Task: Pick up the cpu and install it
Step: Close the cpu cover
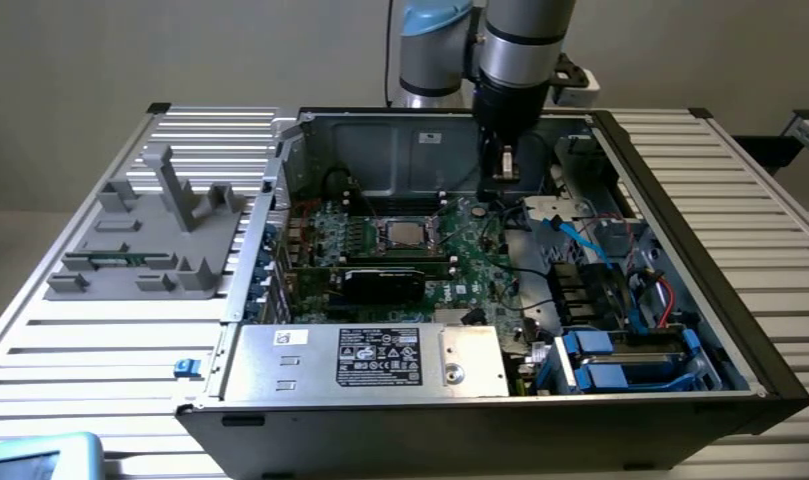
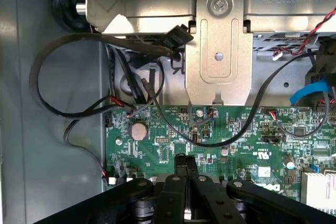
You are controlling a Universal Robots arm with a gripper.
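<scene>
The cpu (image 1: 404,234) is a small silver square lying flat inside the black socket frame on the green motherboard (image 1: 478,265), in the middle of the open computer case. My gripper (image 1: 502,172) hangs from the arm above the rear of the board, beyond the cpu and toward the exterior view's right, apart from it. In the wrist view my black gripper (image 2: 184,167) is shut, its fingers pressed together with nothing between them, over the motherboard's (image 2: 220,140) edge.
A grey fixture block (image 1: 151,235) stands on the slatted table at the exterior view's left. A silver power supply (image 1: 364,360) lies along the case front, with blue drive caddies (image 1: 618,360) beside it. Black cables (image 2: 68,72) and a metal bracket (image 2: 218,51) lie near the gripper.
</scene>
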